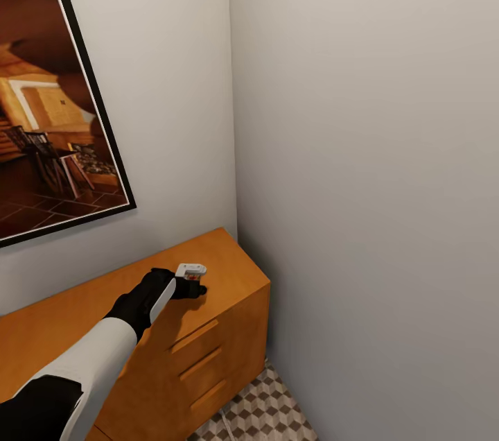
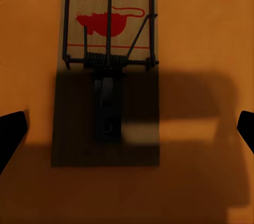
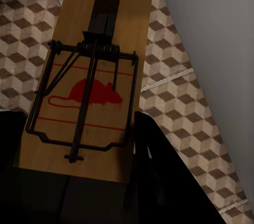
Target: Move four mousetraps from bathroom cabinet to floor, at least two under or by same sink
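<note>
A mousetrap (image 2: 108,39), a small wooden board with a red mouse print and dark wire, lies flat on the orange-brown cabinet (image 1: 229,267) top near its right end. My left gripper (image 1: 187,286) hovers just over it, open, with its black fingertips (image 2: 11,131) spread wide on either side of the board. In the head view this trap (image 1: 191,270) shows as a small pale piece at the gripper's tip. My right gripper (image 3: 79,176) is shut on a second mousetrap (image 3: 90,76), holding it by one end above the cube-patterned bathroom floor (image 3: 180,102).
The cabinet stands in a corner, with a grey wall (image 1: 360,150) close on its right and a framed picture (image 1: 48,115) on the wall behind it. Three slot-handled drawer fronts (image 1: 201,361) face a narrow strip of tiled floor (image 1: 260,413).
</note>
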{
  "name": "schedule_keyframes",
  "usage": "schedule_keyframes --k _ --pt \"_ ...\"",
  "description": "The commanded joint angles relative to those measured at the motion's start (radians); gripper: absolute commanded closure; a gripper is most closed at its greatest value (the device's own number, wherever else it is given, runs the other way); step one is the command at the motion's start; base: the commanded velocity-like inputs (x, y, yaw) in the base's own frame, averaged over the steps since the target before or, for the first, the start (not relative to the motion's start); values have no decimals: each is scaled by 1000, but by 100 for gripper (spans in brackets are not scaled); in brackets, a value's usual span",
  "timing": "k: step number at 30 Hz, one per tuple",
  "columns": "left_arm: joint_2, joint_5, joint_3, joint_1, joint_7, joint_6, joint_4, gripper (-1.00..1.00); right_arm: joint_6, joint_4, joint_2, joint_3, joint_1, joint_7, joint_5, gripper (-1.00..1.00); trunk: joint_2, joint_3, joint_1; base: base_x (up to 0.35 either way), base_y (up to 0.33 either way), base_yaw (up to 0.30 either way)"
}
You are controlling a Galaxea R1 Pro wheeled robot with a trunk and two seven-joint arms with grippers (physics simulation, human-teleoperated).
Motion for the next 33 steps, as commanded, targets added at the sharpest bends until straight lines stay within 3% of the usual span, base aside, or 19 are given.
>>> schedule_keyframes --k 1,33 --pt "2 10 -7 -1 3 4 -1 -100 -2 2 0 5 -1 -6 4 100 -2 -2 1 0 0 0" --pt "5 8 -7 -1 3 4 39 -100 -2 2 0 5 -1 -6 4 100 -2 -2 1 0 0 0"
